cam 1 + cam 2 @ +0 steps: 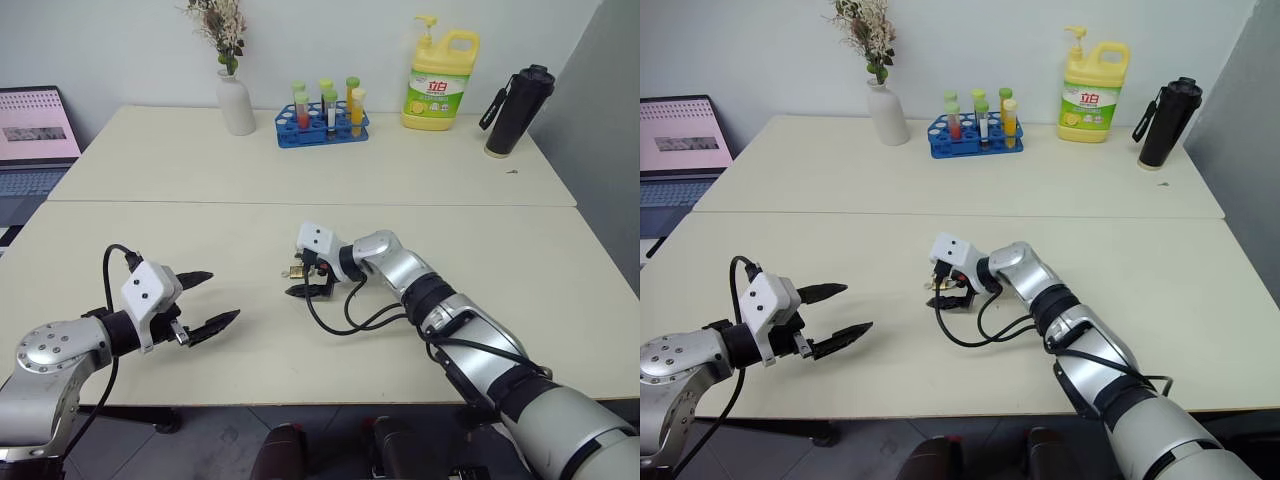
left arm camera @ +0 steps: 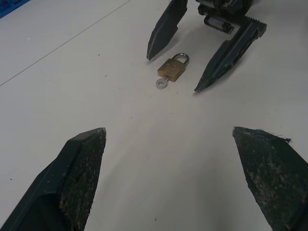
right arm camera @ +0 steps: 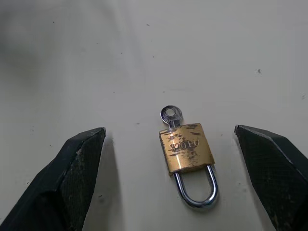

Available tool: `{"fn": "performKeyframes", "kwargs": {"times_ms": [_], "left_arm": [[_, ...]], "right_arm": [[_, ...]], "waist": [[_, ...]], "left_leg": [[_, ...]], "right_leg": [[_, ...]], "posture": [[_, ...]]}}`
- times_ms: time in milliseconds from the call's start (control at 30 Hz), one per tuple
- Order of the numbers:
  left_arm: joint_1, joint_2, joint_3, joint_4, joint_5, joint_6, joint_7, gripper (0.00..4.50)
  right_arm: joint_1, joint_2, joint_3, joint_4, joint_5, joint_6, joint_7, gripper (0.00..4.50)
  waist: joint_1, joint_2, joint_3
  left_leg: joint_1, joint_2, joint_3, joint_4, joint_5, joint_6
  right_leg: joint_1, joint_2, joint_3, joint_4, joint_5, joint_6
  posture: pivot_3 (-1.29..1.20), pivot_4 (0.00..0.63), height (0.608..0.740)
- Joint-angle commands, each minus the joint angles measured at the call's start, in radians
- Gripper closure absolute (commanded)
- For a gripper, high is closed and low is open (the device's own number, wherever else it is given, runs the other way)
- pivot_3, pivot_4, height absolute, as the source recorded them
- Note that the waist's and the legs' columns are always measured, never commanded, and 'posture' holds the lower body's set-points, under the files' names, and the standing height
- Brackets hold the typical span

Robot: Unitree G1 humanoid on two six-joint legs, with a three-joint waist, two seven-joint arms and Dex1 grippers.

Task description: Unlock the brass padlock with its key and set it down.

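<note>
The brass padlock (image 3: 186, 149) lies flat on the cream table (image 1: 200, 220), near the middle. Its silver shackle looks seated in the body, and its small silver key (image 3: 171, 115) sticks out of the bottom end. My right gripper (image 3: 168, 129) is open and low over the table, one finger on each side of the padlock (image 2: 172, 70) without touching it. My left gripper (image 1: 222, 295) is open and holds nothing. It hovers at the near left of the table and points toward the padlock (image 1: 296, 271) from a short way off.
Along the far edge stand a white vase (image 1: 236, 100), a blue rack of test tubes (image 1: 322, 125), a yellow detergent bottle (image 1: 440, 80) and a black flask (image 1: 518, 110). A laptop (image 1: 35, 135) sits off to the left. A seam runs across between the two tabletops.
</note>
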Motion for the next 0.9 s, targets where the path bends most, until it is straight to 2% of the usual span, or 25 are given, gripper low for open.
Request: {"fn": "performKeyframes", "kwargs": {"times_ms": [33, 133, 367, 600, 733, 800, 900], "left_arm": [[-0.009, -0.001, -0.001, -0.033, 0.002, -0.014, 0.006, 0.05], [-0.013, -0.003, -0.008, -0.034, 0.003, -0.016, 0.009, 0.00], [-0.019, -0.001, -0.015, -0.027, 0.006, -0.023, 0.009, 0.00], [-0.035, -0.005, -0.034, -0.022, 0.012, -0.025, 0.008, 0.00], [-0.053, -0.012, -0.046, -0.039, -0.004, -0.009, 0.008, 0.00], [-0.065, -0.014, -0.068, -0.075, -0.023, 0.014, -0.001, 0.00], [-0.074, -0.012, -0.088, -0.107, -0.042, 0.039, -0.015, 0.00]], "right_arm": [[-0.028, 0.018, -0.040, 0.036, -0.019, -0.035, -0.043, 0.17], [-0.022, 0.023, -0.030, 0.058, -0.062, -0.079, -0.085, 0.94], [0.002, 0.000, 0.004, 0.049, -0.144, -0.166, -0.059, 3.52], [0.017, -0.029, 0.005, 0.014, -0.176, -0.223, -0.060, 3.60], [0.110, -0.104, -0.011, -0.202, -0.152, -0.173, 0.003, 3.60], [0.211, -0.179, -0.021, -0.438, -0.125, -0.086, 0.059, 3.60], [0.311, -0.250, -0.028, -0.680, -0.094, 0.047, 0.102, 3.60]], "waist": [[0.000, 0.000, 0.000], [0.000, 0.000, 0.000], [0.000, 0.000, 0.000], [0.003, 0.000, 0.000], [0.006, 0.000, 0.000], [0.009, 0.000, 0.000], [0.005, 0.000, 0.000]], "left_leg": [[0.000, 0.000, 0.000, 0.000, 0.000, 0.000], [0.000, 0.000, 0.000, 0.000, 0.000, 0.000], [0.000, 0.000, 0.000, 0.000, 0.000, 0.000], [0.000, -0.001, 0.000, 0.000, 0.000, 0.000], [0.000, -0.001, -0.001, 0.000, 0.000, 0.000], [0.000, -0.002, -0.001, 0.000, 0.000, 0.000], [-0.001, -0.002, -0.002, 0.000, 0.000, 0.000]], "right_leg": [[0.000, 0.000, 0.000, 0.000, 0.000, 0.000], [0.000, 0.000, 0.000, 0.000, 0.000, 0.000], [0.000, 0.000, 0.000, 0.000, 0.000, 0.000], [0.000, 0.000, 0.000, 0.000, 0.000, 0.000], [0.001, -0.001, 0.000, 0.000, 0.000, 0.000], [0.001, -0.001, 0.000, 0.000, 0.000, 0.000], [0.001, -0.002, 0.000, -0.001, 0.000, 0.000]], "posture": [[0.00, 0.150, 0.740], [0.00, 0.150, 0.740], [0.00, 0.150, 0.740], [0.00, 0.150, 0.740], [0.00, 0.150, 0.740], [0.00, 0.150, 0.740], [0.00, 0.150, 0.740]]}}
